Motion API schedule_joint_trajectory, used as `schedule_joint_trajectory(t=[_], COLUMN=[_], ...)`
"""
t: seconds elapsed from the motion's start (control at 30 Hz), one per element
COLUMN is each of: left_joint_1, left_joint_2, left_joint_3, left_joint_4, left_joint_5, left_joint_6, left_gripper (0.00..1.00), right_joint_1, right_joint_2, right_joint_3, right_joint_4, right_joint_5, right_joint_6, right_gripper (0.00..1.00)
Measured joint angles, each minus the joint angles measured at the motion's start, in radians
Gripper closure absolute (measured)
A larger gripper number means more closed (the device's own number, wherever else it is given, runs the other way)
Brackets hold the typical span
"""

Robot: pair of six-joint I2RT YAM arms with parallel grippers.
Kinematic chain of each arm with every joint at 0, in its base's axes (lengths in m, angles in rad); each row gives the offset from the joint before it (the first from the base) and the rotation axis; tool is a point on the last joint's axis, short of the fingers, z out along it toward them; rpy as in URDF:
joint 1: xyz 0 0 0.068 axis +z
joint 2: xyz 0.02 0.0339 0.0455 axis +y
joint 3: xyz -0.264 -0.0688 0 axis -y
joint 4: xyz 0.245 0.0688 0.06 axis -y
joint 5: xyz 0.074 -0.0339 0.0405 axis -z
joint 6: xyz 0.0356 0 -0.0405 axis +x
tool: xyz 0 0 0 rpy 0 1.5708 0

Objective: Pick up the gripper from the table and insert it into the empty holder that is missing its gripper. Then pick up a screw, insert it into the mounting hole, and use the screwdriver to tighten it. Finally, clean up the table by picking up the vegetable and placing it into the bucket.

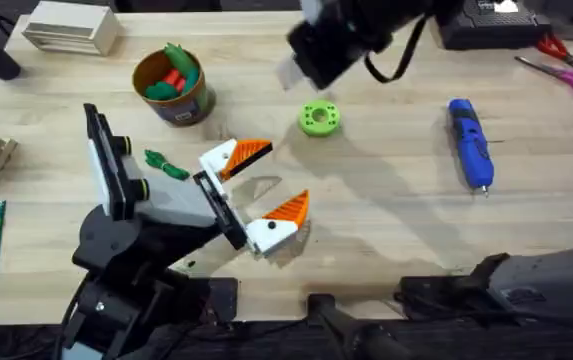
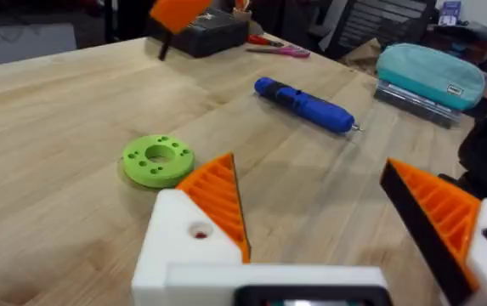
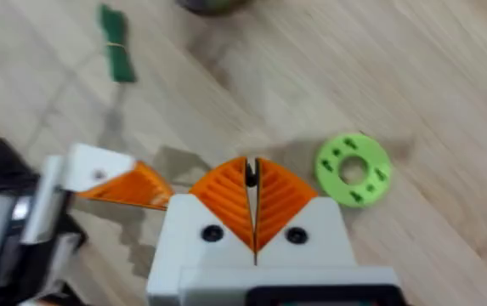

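My right gripper [image 3: 250, 170] hangs clenched by the green disc [image 1: 318, 118]. My left gripper [image 1: 284, 175] lies open. The screwdriver [image 1: 469, 142] lies right, bit pointing near, closest to my right arm.

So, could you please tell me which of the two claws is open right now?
The left claw: its orange pads are spread wide apart above the table. The right claw has its pads pressed together.
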Motion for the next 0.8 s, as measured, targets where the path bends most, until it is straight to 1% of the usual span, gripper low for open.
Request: schedule_joint_trajectory(t=[0.17,0.4,0.53,0.8], left_joint_1=[0.0,0.0,0.0,0.0], left_joint_2=[0.0,0.0,0.0,0.0], left_joint_3=[0.0,0.0,0.0,0.0], left_joint_4=[0.0,0.0,0.0,0.0], left_joint_5=[0.0,0.0,0.0,0.0], left_joint_6=[0.0,0.0,0.0,0.0], left_gripper=[0.014,0.014,0.014,0.014], right_joint_1=[0.097,0.212,0.242,0.273], right_joint_2=[0.0,0.0,0.001,0.029], right_joint_3=[0.076,0.09,0.09,0.09], right_joint_4=[-0.006,-0.035,-0.044,-0.072], right_joint_5=[-0.057,-0.084,-0.085,-0.085], right_joint_6=[0.001,0.011,0.015,0.031], right_gripper=[0.994,0.994,0.994,0.994])
